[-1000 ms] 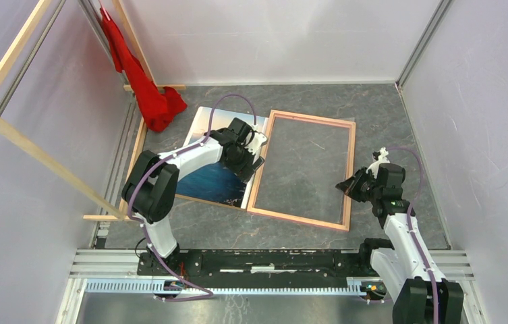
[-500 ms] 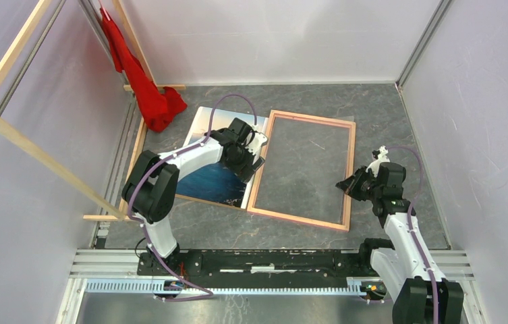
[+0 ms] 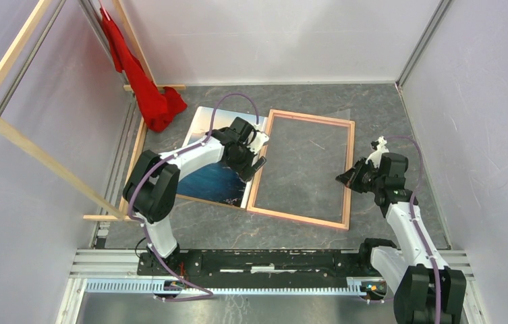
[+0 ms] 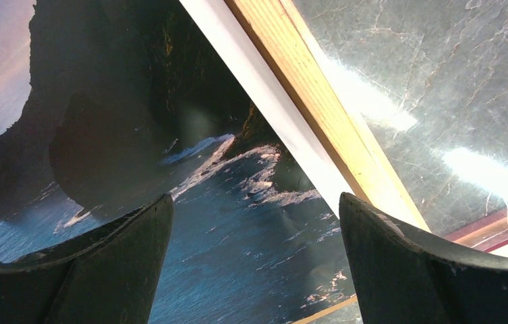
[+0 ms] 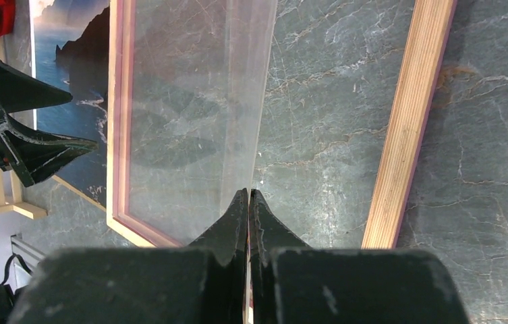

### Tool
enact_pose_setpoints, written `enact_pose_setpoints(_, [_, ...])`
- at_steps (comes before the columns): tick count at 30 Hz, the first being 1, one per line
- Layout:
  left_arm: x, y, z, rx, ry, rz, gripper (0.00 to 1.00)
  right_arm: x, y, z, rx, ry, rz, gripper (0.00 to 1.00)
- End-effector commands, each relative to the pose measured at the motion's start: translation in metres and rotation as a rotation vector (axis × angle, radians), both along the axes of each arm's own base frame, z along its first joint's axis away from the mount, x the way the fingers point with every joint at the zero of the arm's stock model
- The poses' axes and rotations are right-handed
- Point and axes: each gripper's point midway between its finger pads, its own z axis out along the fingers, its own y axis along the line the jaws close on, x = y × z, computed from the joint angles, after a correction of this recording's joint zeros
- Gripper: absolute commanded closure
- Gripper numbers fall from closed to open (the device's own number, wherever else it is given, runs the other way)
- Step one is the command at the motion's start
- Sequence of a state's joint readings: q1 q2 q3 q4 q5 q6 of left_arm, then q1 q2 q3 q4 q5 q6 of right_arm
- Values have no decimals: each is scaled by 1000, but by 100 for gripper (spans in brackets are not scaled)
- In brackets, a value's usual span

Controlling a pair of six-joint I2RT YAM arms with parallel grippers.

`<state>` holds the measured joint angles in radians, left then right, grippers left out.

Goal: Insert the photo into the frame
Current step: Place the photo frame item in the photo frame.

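Grey table (image 3: 386, 115) | right gripper (image 3: 343, 178), pinched shut on clear sheet (image 5: 197, 101), has crept up beside frame (image 3: 351, 148), centre-right | left gripper (image 3: 259, 156) wide over photo (image 3: 214, 182), left of centre, outside frame | your insertion: 0 done.

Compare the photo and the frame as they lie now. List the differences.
The photo is a solid print of dark cliffs and sea; the frame is an open rectangle with the table showing through. The photo lies on the left, partly under the left arm; the frame lies to its right. The frame looks slightly larger than the photo. Both lie flat, the photo's white edge against the frame's wooden rail.
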<state>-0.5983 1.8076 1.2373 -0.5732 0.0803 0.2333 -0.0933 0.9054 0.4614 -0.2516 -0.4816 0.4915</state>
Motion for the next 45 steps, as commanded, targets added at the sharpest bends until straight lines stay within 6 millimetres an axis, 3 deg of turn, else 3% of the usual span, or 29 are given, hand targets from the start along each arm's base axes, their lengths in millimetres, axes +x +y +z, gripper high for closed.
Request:
enact_pose_setpoints(1, [9, -8, 6, -8, -33, -44, 2, 20, -1, 34, -35, -122, 46, 100])
enact_pose_setpoints(10, [10, -11, 8, -8, -41, -52, 2, 29, 2, 57, -33, -170, 84, 100])
enact_pose_setpoints(17, [7, -11, 5, -5, -32, -55, 2, 23, 10, 49, 22, -150, 99, 100])
enact_pose_setpoints(34, [2, -20, -7, -17, 4, -81, 37, 13, 43, 76, 262, -219, 202, 100])
enact_pose_setpoints(45, [-7, -25, -8, -51, 34, -106, 43, 8, 50, 89, 360, -212, 208, 100])
